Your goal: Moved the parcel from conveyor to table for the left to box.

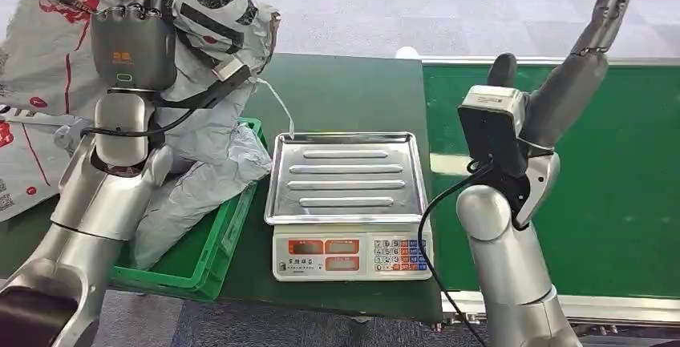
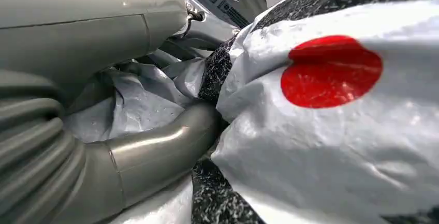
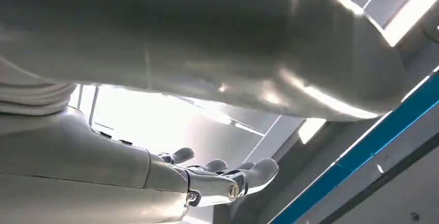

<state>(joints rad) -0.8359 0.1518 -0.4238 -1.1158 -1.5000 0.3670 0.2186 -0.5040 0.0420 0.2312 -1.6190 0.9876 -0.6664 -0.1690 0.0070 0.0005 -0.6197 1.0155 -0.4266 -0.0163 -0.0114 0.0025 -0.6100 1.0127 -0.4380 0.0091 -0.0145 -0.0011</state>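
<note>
While the left hand (image 1: 134, 42) grips the parcel (image 1: 216, 18) at upper left, boxing is underway; lower it into the green box (image 1: 210, 260). Right hand (image 1: 589, 38) is spread, empty.

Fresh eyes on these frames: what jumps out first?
The left hand holds a crumpled grey parcel with red and black print high over the green crate. The right hand is raised, fingers apart, over the green conveyor. Between them sits a scale with a bare steel tray.
</note>
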